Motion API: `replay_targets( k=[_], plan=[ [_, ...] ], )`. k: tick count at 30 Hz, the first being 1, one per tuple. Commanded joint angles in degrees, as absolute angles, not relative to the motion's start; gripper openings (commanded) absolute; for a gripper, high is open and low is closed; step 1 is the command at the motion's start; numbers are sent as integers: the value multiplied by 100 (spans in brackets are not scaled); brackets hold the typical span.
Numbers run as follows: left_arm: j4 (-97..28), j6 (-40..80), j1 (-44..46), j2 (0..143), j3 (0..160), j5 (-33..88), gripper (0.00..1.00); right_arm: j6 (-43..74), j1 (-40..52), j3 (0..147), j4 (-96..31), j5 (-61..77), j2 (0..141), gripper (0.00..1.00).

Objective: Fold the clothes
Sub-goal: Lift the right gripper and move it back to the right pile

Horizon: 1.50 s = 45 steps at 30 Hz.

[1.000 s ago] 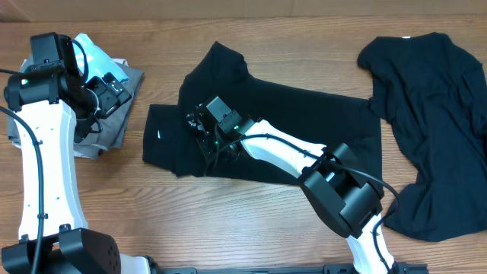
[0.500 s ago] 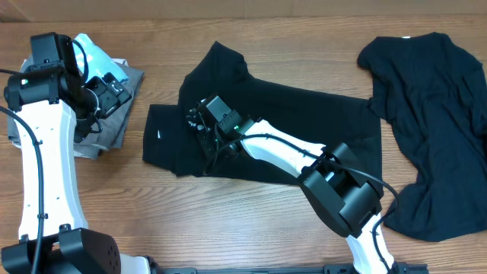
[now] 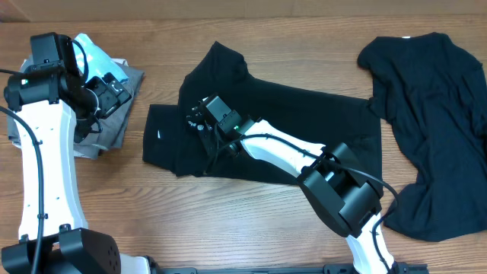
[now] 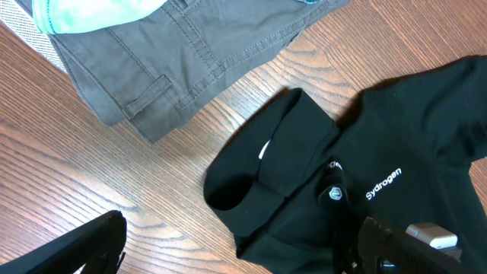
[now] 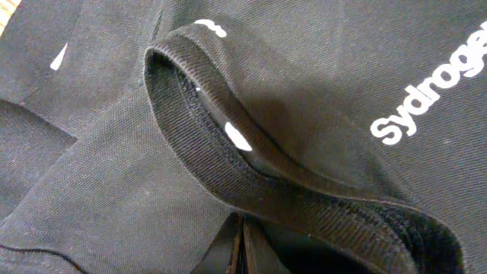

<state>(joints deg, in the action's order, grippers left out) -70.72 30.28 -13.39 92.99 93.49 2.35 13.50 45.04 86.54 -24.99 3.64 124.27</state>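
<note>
Collared black shirt (image 3: 304, 114) lay spread mid-tabletop (image 3: 228, 221). The right pincer (image 3: 195, 123) sat at its collar and the left pincer (image 3: 112, 91) hung over the far-left grey garment (image 3: 118, 129); the left is open and empty, but I cannot tell the right's grip. Next, seemingly: open the right pincer, then close it again.

The black shirt (image 5: 99, 190) is matt, finely knitted cloth, its collar (image 5: 194, 144) ribbed; the table (image 4: 91, 175) is smooth grained wood.
</note>
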Motion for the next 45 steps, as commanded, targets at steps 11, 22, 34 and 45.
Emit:
replay_targets(
  k=[11, 22, 34, 45],
  plan=[
    [-7065, 3087, -1350, 9251, 9465, 255, 100, 1533, 4327, 8619, -2318, -318, 12497, 4],
    [-7065, 3087, -1347, 9251, 9465, 255, 100, 1876, 3946, 8621, -1903, -45, 12685, 12],
    [-7065, 3087, -1347, 9251, 9465, 255, 100, 2036, 3218, 8965, -2458, 934, 11981, 43],
    [-7067, 3087, -1347, 9251, 9465, 257, 100, 2102, 1726, 9024, -4348, 906, 10337, 56]
  ],
)
